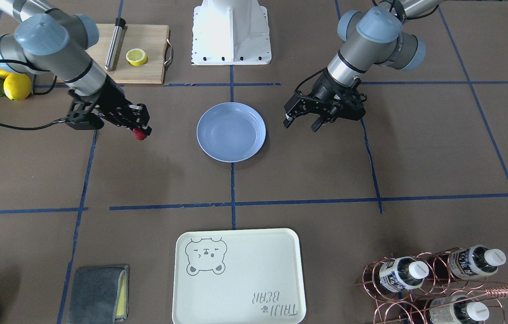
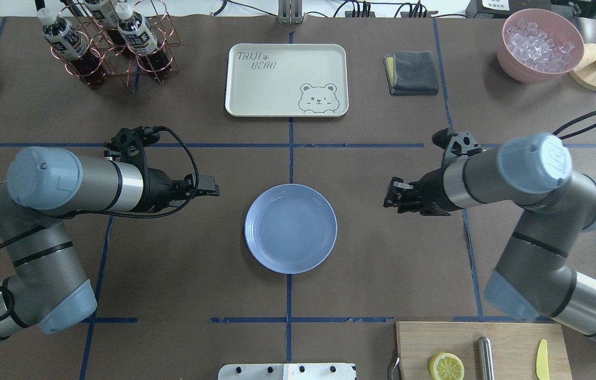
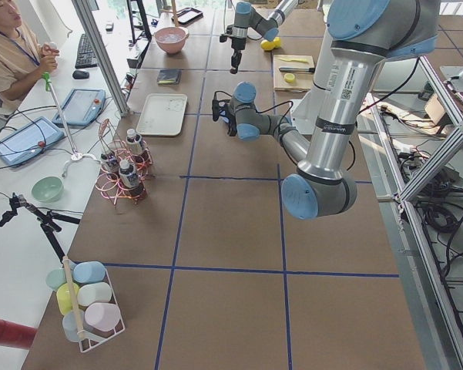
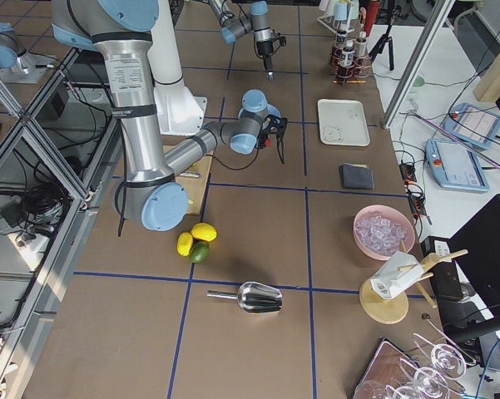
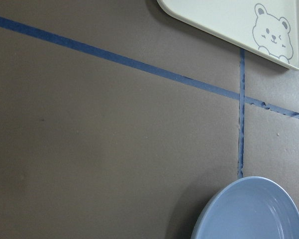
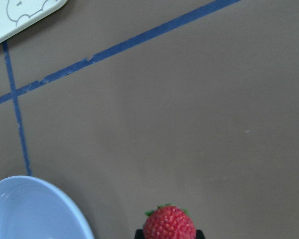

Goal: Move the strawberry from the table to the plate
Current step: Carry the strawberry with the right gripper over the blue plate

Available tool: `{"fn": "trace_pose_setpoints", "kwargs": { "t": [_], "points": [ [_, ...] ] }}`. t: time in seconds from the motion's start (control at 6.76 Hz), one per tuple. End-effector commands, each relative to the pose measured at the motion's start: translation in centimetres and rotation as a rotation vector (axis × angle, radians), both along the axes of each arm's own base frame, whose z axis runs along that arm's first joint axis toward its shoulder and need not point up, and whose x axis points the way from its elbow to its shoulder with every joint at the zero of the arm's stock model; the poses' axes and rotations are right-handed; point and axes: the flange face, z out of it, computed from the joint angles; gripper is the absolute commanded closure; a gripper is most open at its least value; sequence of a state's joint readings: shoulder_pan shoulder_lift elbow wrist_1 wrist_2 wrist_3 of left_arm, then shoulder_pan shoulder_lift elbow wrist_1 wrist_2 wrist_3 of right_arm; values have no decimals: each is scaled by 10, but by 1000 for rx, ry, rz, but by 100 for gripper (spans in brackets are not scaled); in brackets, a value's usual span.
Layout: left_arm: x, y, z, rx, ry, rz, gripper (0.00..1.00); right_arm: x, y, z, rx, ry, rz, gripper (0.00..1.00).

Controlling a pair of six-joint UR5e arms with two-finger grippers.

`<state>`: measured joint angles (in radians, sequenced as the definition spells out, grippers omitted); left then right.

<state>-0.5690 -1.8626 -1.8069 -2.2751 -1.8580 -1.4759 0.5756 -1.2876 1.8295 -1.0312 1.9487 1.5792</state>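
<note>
The strawberry [image 1: 140,134] is small, red and bumpy, and my right gripper [image 1: 142,131] is shut on it a little above the table [image 1: 307,175], off to the side of the plate [image 1: 231,132]. In the right wrist view the strawberry [image 6: 169,225] sits at the bottom edge between the fingers, with the plate's rim [image 6: 49,191] at lower left. The light-blue plate [image 2: 291,228] holds nothing. My left gripper [image 1: 302,124] hangs open and holds nothing on the plate's other side. The overhead view hides the berry under my right gripper [image 2: 390,196].
A white bear tray [image 1: 238,274] lies beyond the plate. A cutting board [image 1: 146,67] with a lemon half [image 1: 137,56] and a steel rod sits near the robot's base. Lemons and a lime [image 1: 8,85], a grey cloth [image 1: 98,292] and a bottle rack [image 1: 433,279] stand around the edges.
</note>
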Motion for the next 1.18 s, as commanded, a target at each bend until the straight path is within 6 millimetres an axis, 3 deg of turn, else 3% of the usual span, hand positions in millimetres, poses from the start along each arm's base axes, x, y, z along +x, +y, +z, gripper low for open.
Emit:
{"fn": "trace_pose_setpoints", "kwargs": {
  "t": [0.0, 0.15, 0.3, 0.59, 1.03],
  "points": [
    [-12, 10, 13, 23, -18, 54, 0, -100, 17, -95, -39, 4, 76, 100],
    [-15, 14, 16, 18, -17, 67, 0, -140, 11, -110, -58, 16, 93, 100],
    [-13, 13, 20, 13, -26, 63, 0, -153, 21, -107, -46, 33, 101, 100],
    [-14, 13, 19, 13, -24, 67, 0, -166, 18, -102, -48, 54, 103, 100],
    [-12, 12, 25, 7, -33, 66, 0, -174, 31, -91, -48, 83, 79, 100]
  ]
}}
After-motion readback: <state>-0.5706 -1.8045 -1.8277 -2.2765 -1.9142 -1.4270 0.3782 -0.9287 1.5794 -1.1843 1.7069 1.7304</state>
